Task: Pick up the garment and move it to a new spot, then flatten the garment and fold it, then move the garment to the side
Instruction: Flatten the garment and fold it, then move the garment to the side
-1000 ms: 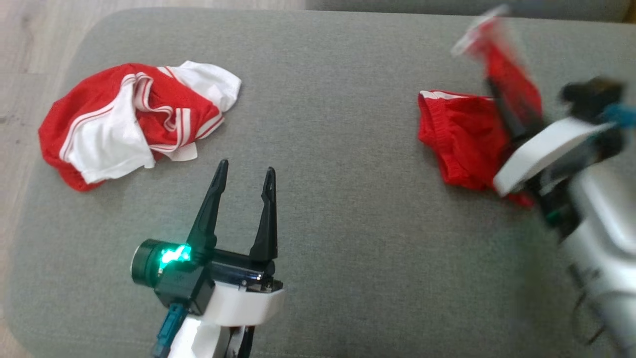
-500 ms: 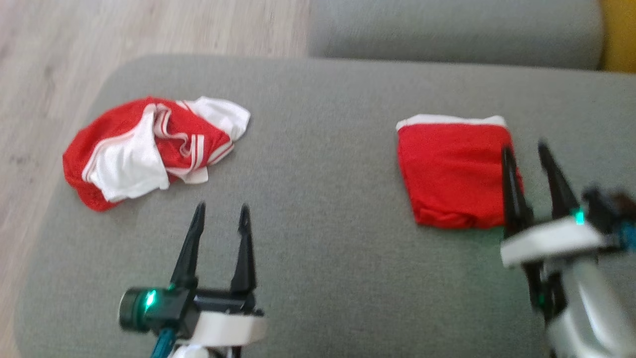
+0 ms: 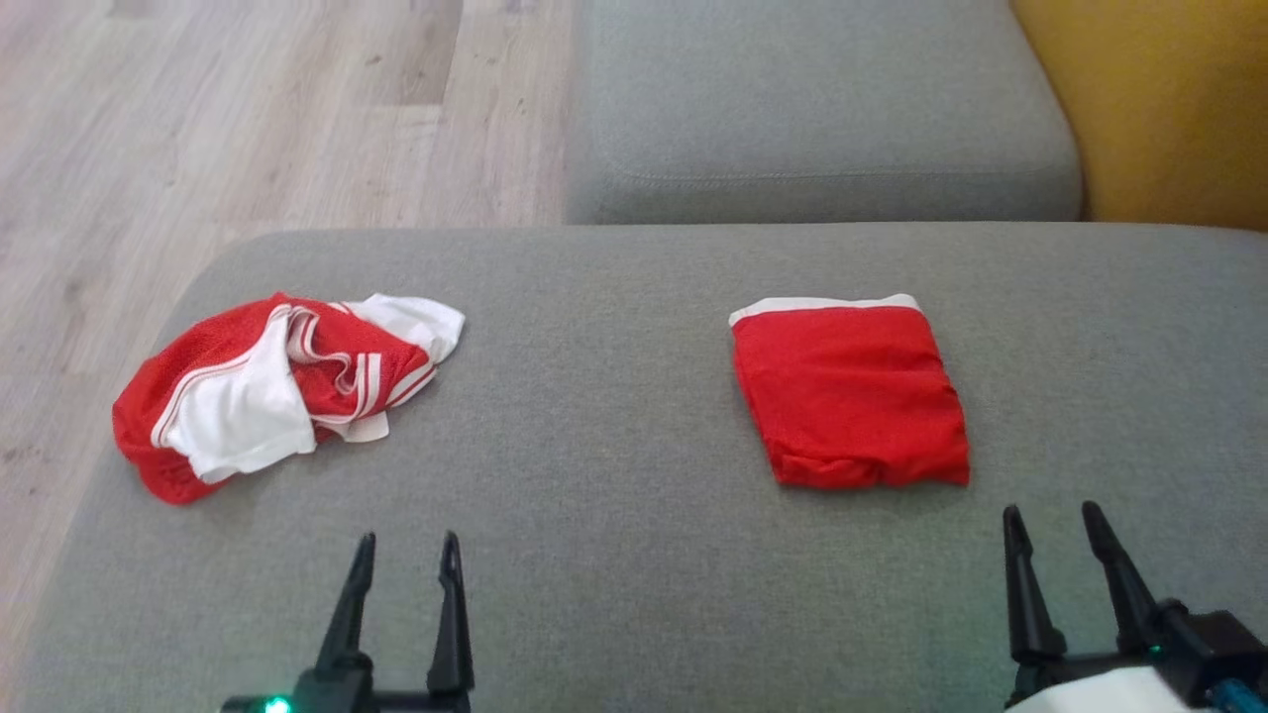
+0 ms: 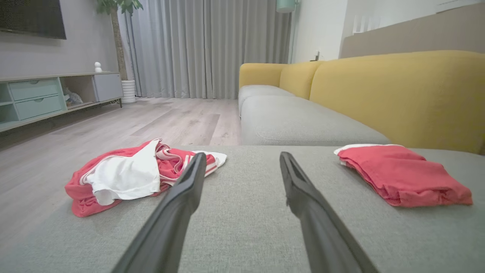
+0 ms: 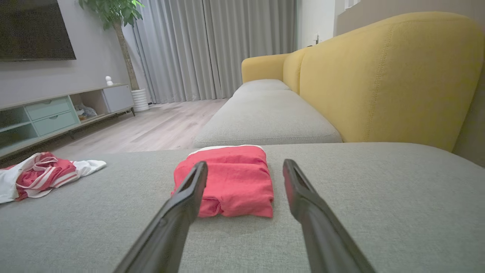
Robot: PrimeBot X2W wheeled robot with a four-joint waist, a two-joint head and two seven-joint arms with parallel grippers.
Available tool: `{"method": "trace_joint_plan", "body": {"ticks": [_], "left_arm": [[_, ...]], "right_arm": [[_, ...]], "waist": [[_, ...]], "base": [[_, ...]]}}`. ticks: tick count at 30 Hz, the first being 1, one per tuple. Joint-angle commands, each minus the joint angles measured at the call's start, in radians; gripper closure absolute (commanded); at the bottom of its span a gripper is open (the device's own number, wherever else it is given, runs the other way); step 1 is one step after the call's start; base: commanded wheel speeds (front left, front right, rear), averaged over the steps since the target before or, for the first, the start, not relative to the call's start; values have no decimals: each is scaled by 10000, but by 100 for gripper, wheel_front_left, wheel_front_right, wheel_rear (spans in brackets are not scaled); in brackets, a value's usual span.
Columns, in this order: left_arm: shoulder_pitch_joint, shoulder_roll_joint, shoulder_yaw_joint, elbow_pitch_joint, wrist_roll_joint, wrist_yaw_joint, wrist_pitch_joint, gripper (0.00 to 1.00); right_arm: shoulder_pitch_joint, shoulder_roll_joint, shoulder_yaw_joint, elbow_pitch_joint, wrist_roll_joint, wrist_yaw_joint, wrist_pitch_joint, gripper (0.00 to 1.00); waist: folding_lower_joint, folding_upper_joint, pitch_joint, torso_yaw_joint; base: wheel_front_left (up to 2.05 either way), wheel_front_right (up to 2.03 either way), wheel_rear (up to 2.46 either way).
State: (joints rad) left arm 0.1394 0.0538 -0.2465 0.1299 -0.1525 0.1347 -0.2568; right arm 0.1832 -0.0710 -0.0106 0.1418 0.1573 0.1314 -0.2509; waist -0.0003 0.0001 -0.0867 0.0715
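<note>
Since a second ago the right gripper (image 3: 1050,513) has let go of the small folded red piece (image 3: 852,396) and pulled back toward me. The head camera has tilted too, so the whole view has shifted. Both grippers hang over the grey cushion (image 3: 634,574). Another garment (image 3: 248,396), the jersey with striped white sleeves, lies crumpled ahead of and to the left of the left gripper (image 3: 408,543), near the cushion's left edge and well apart from either gripper. The folded red piece lies flat just ahead of the right gripper, untouched. Both grippers have their fingers spread wide and hold nothing. I judge that the last step, moving the folded red garment to the side, is not yet begun. Next I need to reach the right arm forward to the right side of the folded red piece and move it aside.
</note>
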Motion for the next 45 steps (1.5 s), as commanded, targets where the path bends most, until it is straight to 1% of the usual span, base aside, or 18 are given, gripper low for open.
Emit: {"method": "trace_joint_plan", "body": {"ticks": [1, 6, 10, 21, 25, 30, 33, 36, 40, 45], "left_arm": [[-272, -35, 408, -147, 259, -99, -49, 0], [-235, -35, 468, 222, 298, -200, -49, 0], [-272, -35, 514, 379, 299, -288, -49, 0], [-239, -35, 506, 481, 340, -310, -49, 0], [-297, -35, 531, 485, 382, -310, -49, 0], [-465, -35, 527, 390, 334, -321, -49, 0], [-644, -35, 473, 231, 172, -314, -49, 0], [-1013, -35, 390, 16, 191, -322, -49, 0], [-1534, -35, 243, -80, 108, -368, -49, 0], [-2189, -35, -75, -113, -1, -403, -49, 0]], "right_arm": [[-317, -49, 246, -437, -260, -7, -107, 0], [-194, 42, 247, -436, -416, -7, -107, 0], [-151, 77, 457, -346, -571, -7, -108, 0], [-101, 132, 489, -260, -566, -7, -108, 0], [-171, 147, 416, -149, -534, -7, -108, 0], [-766, 87, 349, 386, 51, -7, -108, 0], [-1677, -168, 252, 1027, 499, -7, -108, 0], [-3068, -720, 255, 2016, 721, -7, -59, 0], [-5103, -1476, 434, 3426, 1465, -7, 881, 0], [-6714, -2353, 1328, 4789, 2935, -7, 2326, 0]], "waist": [[3, -1, -101, -97], [3, -1, -156, -151], [3, -1, -168, -177], [3, -1, -98, -148], [3, -1, 103, -110], [3, -1, 665, -41], [3, -1, 1224, -16], [3, -1, 1947, -16], [3, -1, 2721, 20], [3, -1, 3337, 200]], "base": [[0, 0, 0], [0, 0, 0], [0, 0, 0], [0, 0, 0], [0, 0, 0], [0, 0, 0], [0, 0, 0], [0, 0, 0], [0, 0, 0], [0, 0, 0]]}}
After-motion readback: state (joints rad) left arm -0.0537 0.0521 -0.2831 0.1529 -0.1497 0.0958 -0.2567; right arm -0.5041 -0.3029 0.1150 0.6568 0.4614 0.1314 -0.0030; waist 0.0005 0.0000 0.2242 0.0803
